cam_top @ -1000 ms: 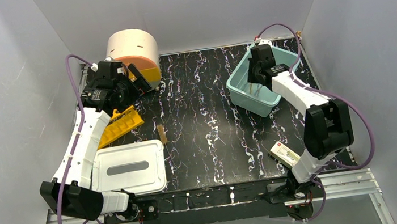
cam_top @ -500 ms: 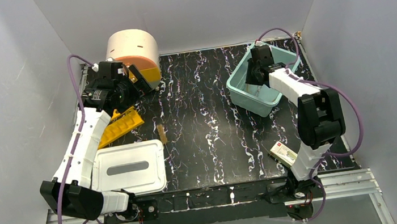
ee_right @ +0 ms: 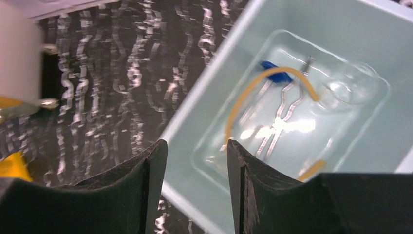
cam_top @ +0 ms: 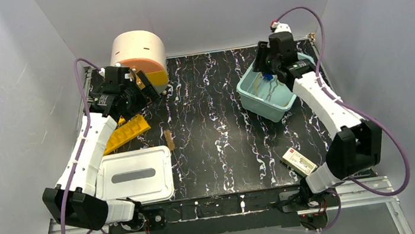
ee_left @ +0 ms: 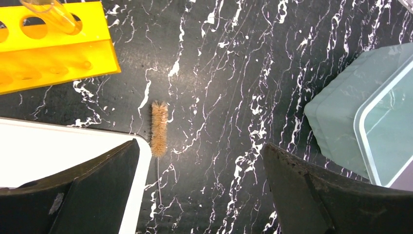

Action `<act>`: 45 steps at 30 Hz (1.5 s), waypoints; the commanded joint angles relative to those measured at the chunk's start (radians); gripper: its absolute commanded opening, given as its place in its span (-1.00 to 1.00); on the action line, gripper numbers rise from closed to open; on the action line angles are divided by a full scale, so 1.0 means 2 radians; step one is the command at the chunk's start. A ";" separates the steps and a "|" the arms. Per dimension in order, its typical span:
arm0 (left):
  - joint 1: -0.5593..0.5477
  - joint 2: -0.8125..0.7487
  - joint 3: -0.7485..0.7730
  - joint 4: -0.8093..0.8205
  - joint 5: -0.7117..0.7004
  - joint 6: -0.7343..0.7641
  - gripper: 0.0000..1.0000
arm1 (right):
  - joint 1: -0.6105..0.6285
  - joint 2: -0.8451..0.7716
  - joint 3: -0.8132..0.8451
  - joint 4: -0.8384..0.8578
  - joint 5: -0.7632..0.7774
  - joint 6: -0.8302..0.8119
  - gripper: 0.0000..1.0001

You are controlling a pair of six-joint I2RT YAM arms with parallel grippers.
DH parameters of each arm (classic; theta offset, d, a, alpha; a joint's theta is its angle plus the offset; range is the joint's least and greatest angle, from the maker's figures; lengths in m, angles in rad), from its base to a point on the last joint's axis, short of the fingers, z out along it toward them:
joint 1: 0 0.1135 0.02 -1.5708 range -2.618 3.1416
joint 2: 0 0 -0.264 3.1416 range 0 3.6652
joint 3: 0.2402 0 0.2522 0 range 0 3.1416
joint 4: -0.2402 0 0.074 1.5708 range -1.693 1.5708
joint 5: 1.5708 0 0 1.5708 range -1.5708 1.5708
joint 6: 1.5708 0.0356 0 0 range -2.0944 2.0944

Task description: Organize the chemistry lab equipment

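The teal bin (cam_top: 258, 102) stands at the back right. In the right wrist view the bin (ee_right: 341, 29) holds an amber rubber hose (ee_right: 243, 97), a blue-tipped piece (ee_right: 272, 73), a wire metal clamp (ee_right: 282, 114), a tiny clear glass flask (ee_right: 348, 90) and a clear packet (ee_right: 311, 141). My right gripper (cam_top: 269, 69) (ee_right: 196, 146) hovers above the bin's far rim, open and holding nothing. My left gripper (cam_top: 140, 84) (ee_left: 199, 151) hangs high at the back left, wide open and holding nothing. The yellow holed rack (cam_top: 126, 131) (ee_left: 53, 46) lies below it with a clear tube (ee_left: 53, 14) in one hole.
A bristle brush on a thin wire (cam_top: 169, 139) (ee_left: 159, 127) lies beside a white lid (cam_top: 135, 176) (ee_left: 48, 146) at the front left. A small white box (cam_top: 298, 161) sits front right. A cream drum (cam_top: 137, 51) stands at the back left corner.
My right gripper went from shut to open and rose out of the bin toward the back. The hose, blue piece and clamp now show in the bin. The left arm barely moved.
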 commanded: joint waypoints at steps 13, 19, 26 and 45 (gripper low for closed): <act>0.002 -0.053 0.043 -0.028 -0.152 -0.042 0.97 | 0.288 0.072 0.048 0.005 -0.004 0.029 0.27; 0.002 -0.053 0.051 -0.041 -0.175 -0.063 0.97 | 0.335 0.159 0.056 0.047 -0.114 -0.011 0.29; 0.002 -0.054 0.043 -0.031 -0.157 -0.055 0.97 | 0.363 0.284 0.156 -0.038 -0.198 -0.018 0.29; 0.003 -0.050 0.034 -0.018 -0.146 -0.038 0.97 | 0.385 0.408 0.314 -0.160 -0.177 -0.032 -0.29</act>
